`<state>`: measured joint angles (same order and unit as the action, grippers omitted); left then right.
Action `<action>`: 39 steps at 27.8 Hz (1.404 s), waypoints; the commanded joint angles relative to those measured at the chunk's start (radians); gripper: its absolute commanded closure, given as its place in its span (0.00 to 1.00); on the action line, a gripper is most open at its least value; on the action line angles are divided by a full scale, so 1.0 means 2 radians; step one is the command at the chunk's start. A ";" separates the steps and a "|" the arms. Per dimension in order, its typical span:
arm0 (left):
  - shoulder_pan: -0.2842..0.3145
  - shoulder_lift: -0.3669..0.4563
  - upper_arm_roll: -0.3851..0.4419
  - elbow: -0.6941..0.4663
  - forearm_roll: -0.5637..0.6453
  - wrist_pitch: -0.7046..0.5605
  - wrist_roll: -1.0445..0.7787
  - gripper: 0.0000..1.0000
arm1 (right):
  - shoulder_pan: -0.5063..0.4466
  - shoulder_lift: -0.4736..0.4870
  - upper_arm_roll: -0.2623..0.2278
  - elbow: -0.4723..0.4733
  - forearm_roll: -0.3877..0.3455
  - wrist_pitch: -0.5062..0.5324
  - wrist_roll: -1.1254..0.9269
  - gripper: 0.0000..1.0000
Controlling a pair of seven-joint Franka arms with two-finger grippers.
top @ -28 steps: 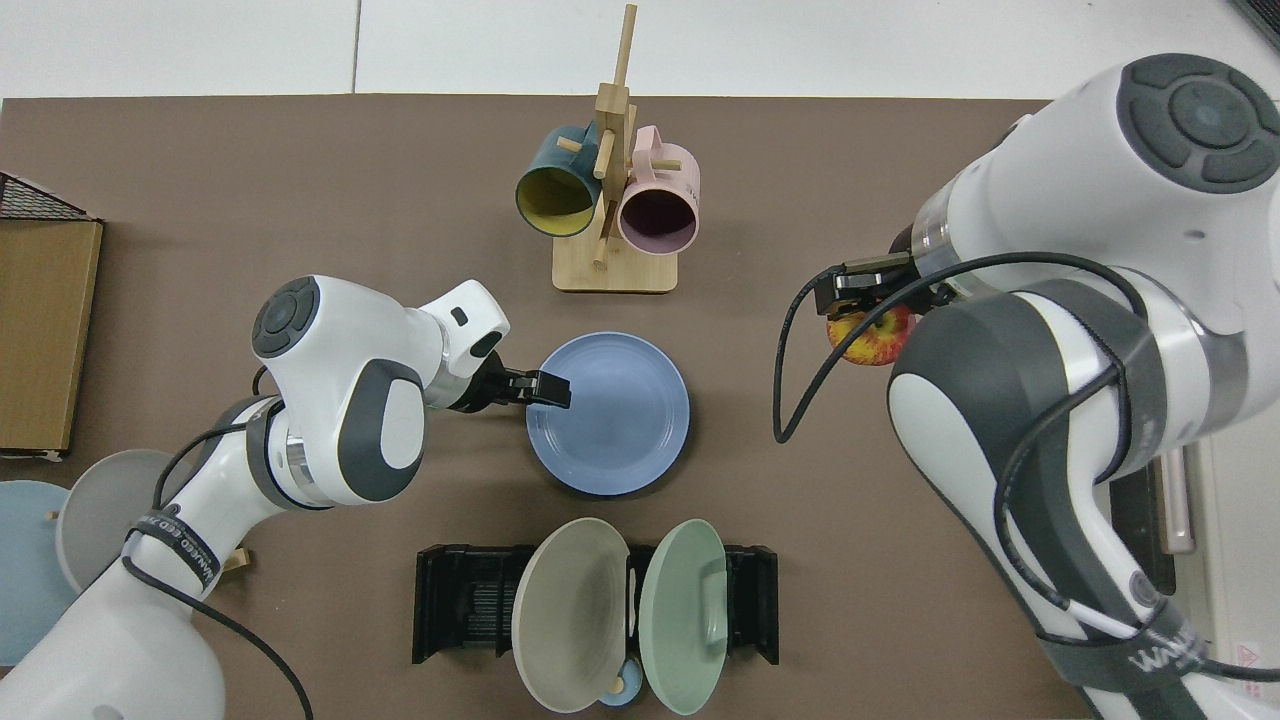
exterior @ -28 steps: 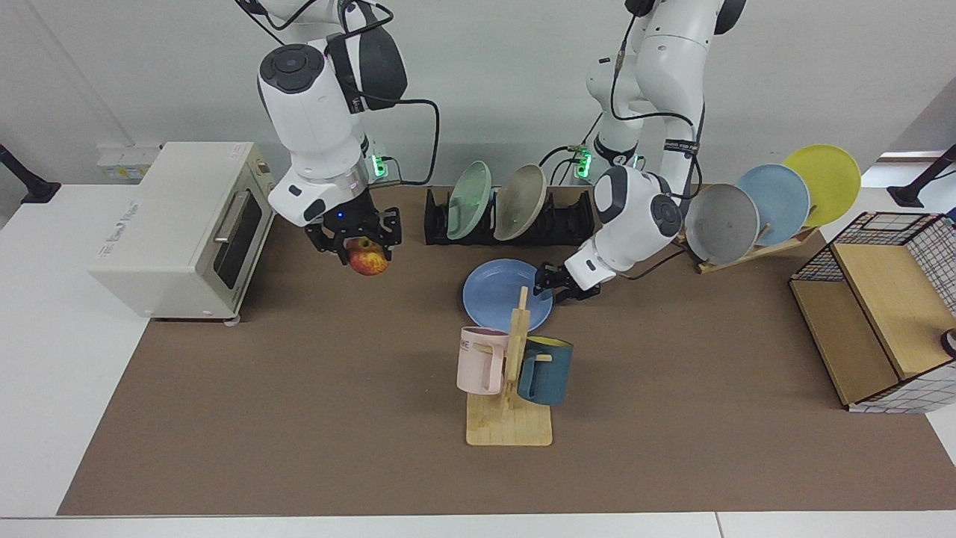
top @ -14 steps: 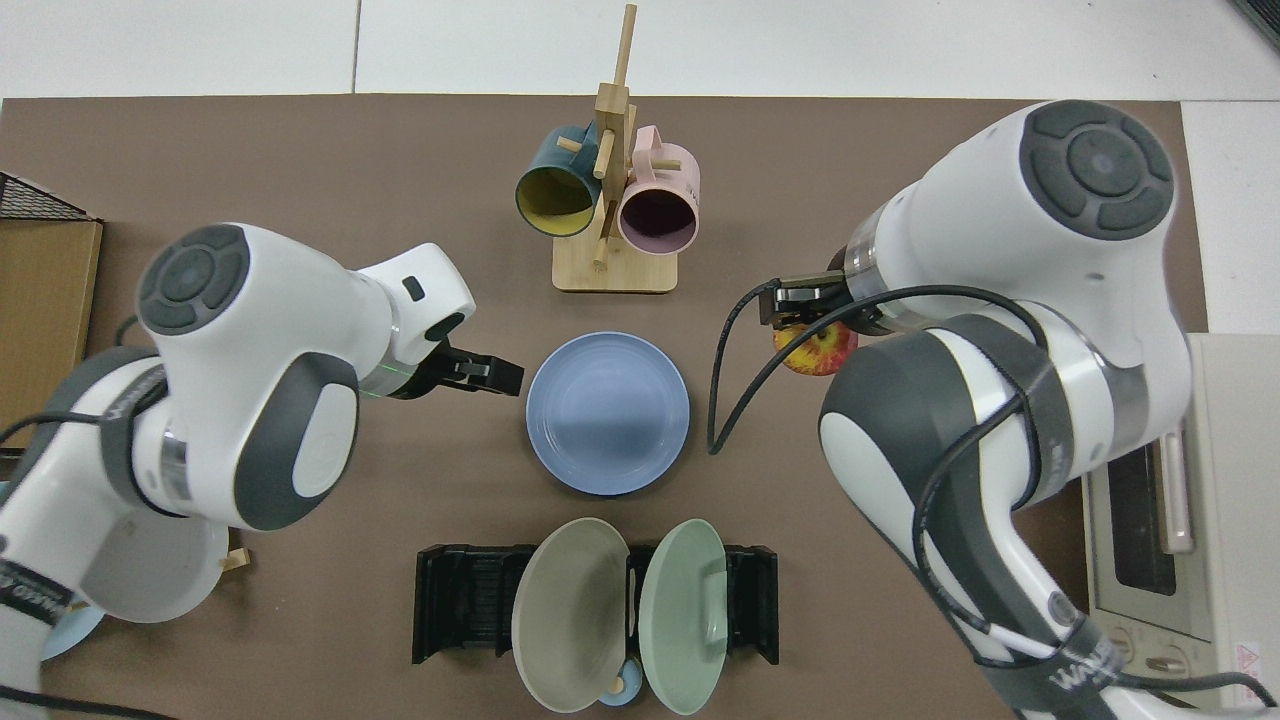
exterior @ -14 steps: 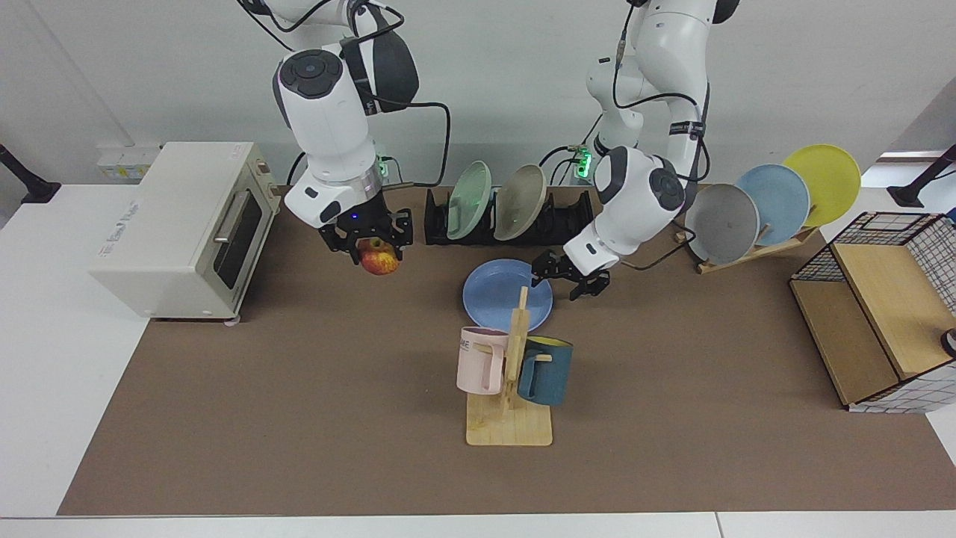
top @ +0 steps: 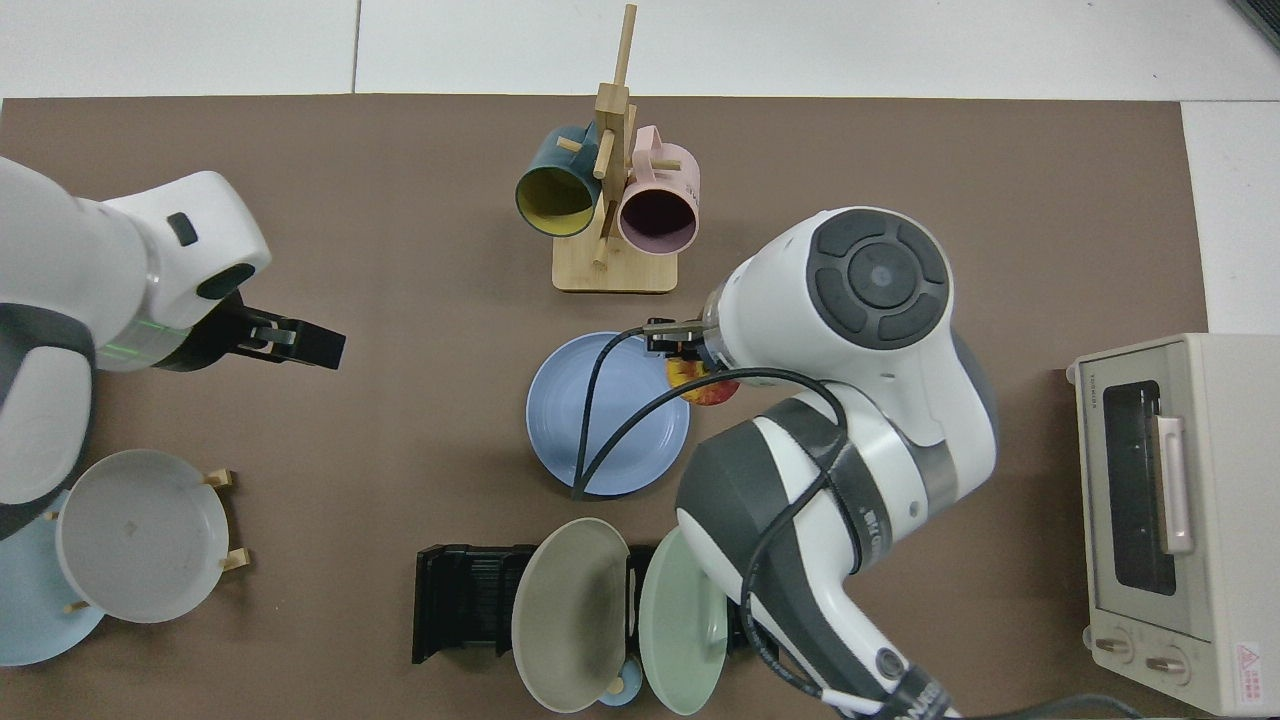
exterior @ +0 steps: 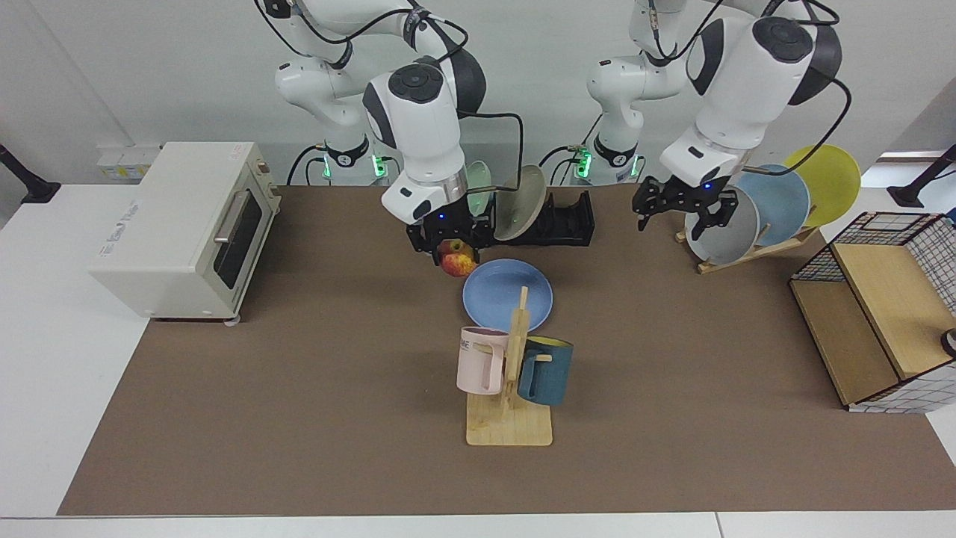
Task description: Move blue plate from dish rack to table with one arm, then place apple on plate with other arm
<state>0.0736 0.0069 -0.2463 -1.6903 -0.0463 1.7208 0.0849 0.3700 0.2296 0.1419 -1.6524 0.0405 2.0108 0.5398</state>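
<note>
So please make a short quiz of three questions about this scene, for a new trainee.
1. True or false: the blue plate lies flat on the table.
2. Which gripper carries the apple? A) left B) right
3. Fill in: the left gripper is raised in front of the ____ plate on the wooden rack.

Key: 1 true. 2 B, the right gripper, with the apple at the plate's edge. 3 grey.
</note>
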 commanded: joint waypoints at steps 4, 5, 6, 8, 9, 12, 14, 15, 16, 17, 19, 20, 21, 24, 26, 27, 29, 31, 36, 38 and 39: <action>0.029 -0.007 -0.003 0.021 0.012 -0.044 0.034 0.01 | 0.036 0.038 -0.003 -0.002 0.001 0.060 0.063 1.00; 0.030 -0.010 -0.002 0.021 0.012 -0.044 0.035 0.01 | 0.038 0.045 -0.003 -0.002 -0.003 0.071 0.074 1.00; 0.030 -0.012 -0.002 0.021 0.012 -0.047 0.035 0.01 | 0.041 0.052 -0.003 -0.001 -0.004 0.079 0.080 1.00; 0.033 -0.012 -0.002 0.021 0.012 -0.053 0.035 0.01 | 0.053 0.062 -0.003 0.001 -0.006 0.089 0.086 1.00; 0.036 -0.012 -0.003 0.021 0.011 -0.054 0.035 0.01 | 0.059 0.068 -0.005 0.003 -0.006 0.090 0.088 1.00; 0.038 -0.017 -0.002 0.021 0.011 -0.060 0.037 0.01 | 0.067 0.084 -0.005 0.010 -0.019 0.086 0.088 1.00; 0.047 -0.018 -0.003 0.021 0.011 -0.063 0.037 0.01 | 0.067 0.093 -0.003 0.012 -0.030 0.086 0.085 1.00; 0.052 -0.018 -0.003 0.021 0.011 -0.063 0.037 0.01 | 0.067 0.096 -0.003 0.012 -0.036 0.086 0.083 1.00; 0.054 -0.019 -0.003 0.021 0.011 -0.064 0.038 0.01 | 0.065 0.101 -0.003 0.012 -0.042 0.089 0.081 1.00; 0.055 -0.019 -0.003 0.021 0.011 -0.066 0.040 0.01 | 0.065 0.106 -0.003 0.012 -0.046 0.090 0.081 1.00; 0.057 -0.020 -0.003 0.021 0.011 -0.067 0.042 0.01 | 0.065 0.111 -0.003 0.012 -0.049 0.091 0.079 1.00; 0.058 -0.023 -0.002 0.021 0.011 -0.068 0.043 0.01 | 0.065 0.114 -0.003 0.012 -0.049 0.091 0.079 1.00; 0.058 -0.026 -0.002 0.021 0.011 -0.068 0.043 0.01 | 0.067 0.115 -0.003 0.012 -0.050 0.092 0.078 1.00; 0.058 -0.033 -0.002 0.021 0.011 -0.074 0.043 0.01 | 0.070 0.128 -0.003 0.012 -0.051 0.092 0.078 1.00; 0.058 -0.036 -0.003 0.019 0.011 -0.079 0.043 0.00 | 0.071 0.134 -0.002 0.013 -0.050 0.093 0.078 1.00; 0.058 -0.037 -0.003 0.019 0.011 -0.079 0.043 0.00 | 0.071 0.137 -0.002 0.013 -0.050 0.096 0.078 1.00; 0.059 -0.039 -0.003 0.019 0.012 -0.079 0.043 0.00 | 0.072 0.140 -0.002 0.012 -0.049 0.107 0.078 1.00; 0.069 -0.041 -0.006 0.019 0.012 -0.079 0.044 0.00 | 0.073 0.141 -0.002 0.012 -0.049 0.118 0.078 1.00; 0.077 -0.043 -0.006 0.018 0.012 -0.076 0.044 0.00 | 0.079 0.141 -0.002 0.010 -0.049 0.119 0.078 1.00; 0.077 -0.043 -0.006 0.018 0.012 -0.074 0.043 0.00 | 0.080 0.141 -0.002 0.009 -0.049 0.119 0.077 1.00; 0.077 -0.043 -0.006 0.018 0.012 -0.073 0.043 0.00 | 0.080 0.141 -0.002 0.009 -0.048 0.119 0.075 1.00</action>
<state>0.2094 -0.0693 -0.2451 -1.6536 -0.0421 1.5845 0.1600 0.5257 0.5034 0.1365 -1.6485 -0.0443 2.2367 0.6859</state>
